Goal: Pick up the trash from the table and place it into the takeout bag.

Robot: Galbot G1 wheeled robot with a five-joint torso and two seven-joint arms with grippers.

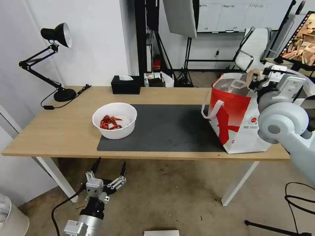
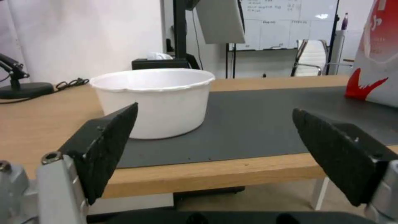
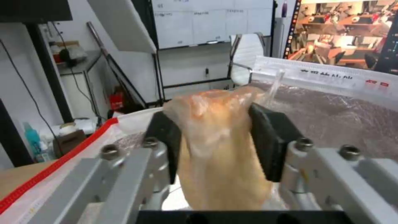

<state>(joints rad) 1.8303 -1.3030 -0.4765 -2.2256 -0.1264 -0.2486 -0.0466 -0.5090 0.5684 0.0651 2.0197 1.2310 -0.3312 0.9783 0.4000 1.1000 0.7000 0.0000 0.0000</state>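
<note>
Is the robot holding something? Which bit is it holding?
Yes. The right gripper pinches the knotted clear bag by its bunched upper part, over the open takeout bag. The left gripper is open below the table edge, holding nothing.

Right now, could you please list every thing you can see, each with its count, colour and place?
Bowl: one, white, red scraps inside, on the mat's left end.
Mat: one, dark grey, on the table.
Table: one, light wood.
Takeout bag: one, white and red, table's right end.
Tissue box: one, black, table's far edge.
Desk lamp: one, black, far left corner.
Knotted bag: one, clear over beige, above the takeout bag's opening.
Left gripper: jaws open, below the table's near edge.
Right gripper: jaws shut on the knotted bag.
</note>
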